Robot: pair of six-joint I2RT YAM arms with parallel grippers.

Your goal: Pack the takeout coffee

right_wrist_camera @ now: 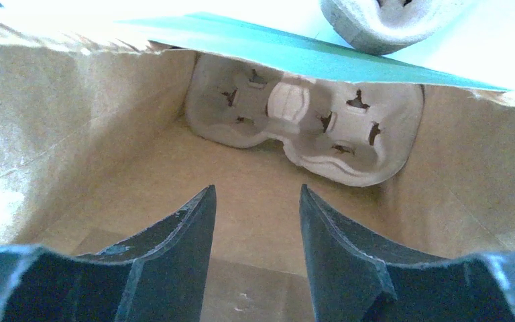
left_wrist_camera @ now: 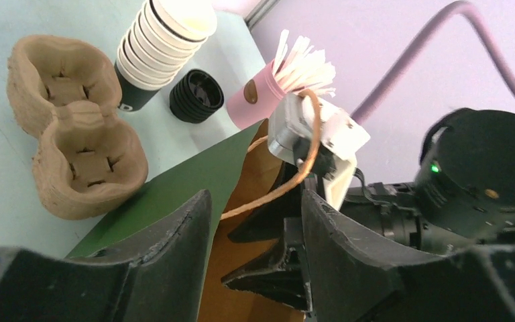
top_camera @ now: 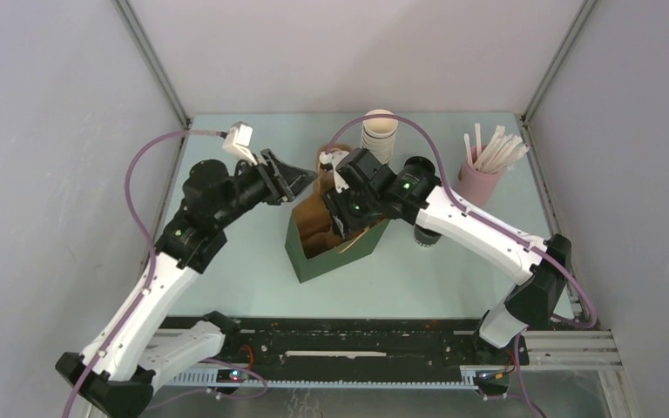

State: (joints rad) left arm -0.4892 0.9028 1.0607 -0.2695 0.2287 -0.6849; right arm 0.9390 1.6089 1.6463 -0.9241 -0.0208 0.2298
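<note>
The green paper bag (top_camera: 335, 254) stands open mid-table, brown inside (right_wrist_camera: 74, 134). A pulp cup carrier (right_wrist_camera: 305, 127) lies on its floor. My right gripper (right_wrist_camera: 257, 189) reaches down into the bag (top_camera: 341, 228), open, with nothing between its fingers. My left gripper (left_wrist_camera: 255, 198) is open at the bag's left rim (top_camera: 307, 185). The green rim (left_wrist_camera: 194, 174) and a twine handle (left_wrist_camera: 288, 184) run just beyond its fingers. The takeout coffee (top_camera: 427, 235), dark with a black top, stands right of the bag, half hidden under my right forearm.
A second pulp carrier (left_wrist_camera: 74, 127) lies on the table behind the bag. Beyond it stand a stack of white-rimmed cups (left_wrist_camera: 161, 47), a stack of black lids (left_wrist_camera: 196, 96) and a pink cup of white stirrers (left_wrist_camera: 261, 100). Grey walls close in on three sides.
</note>
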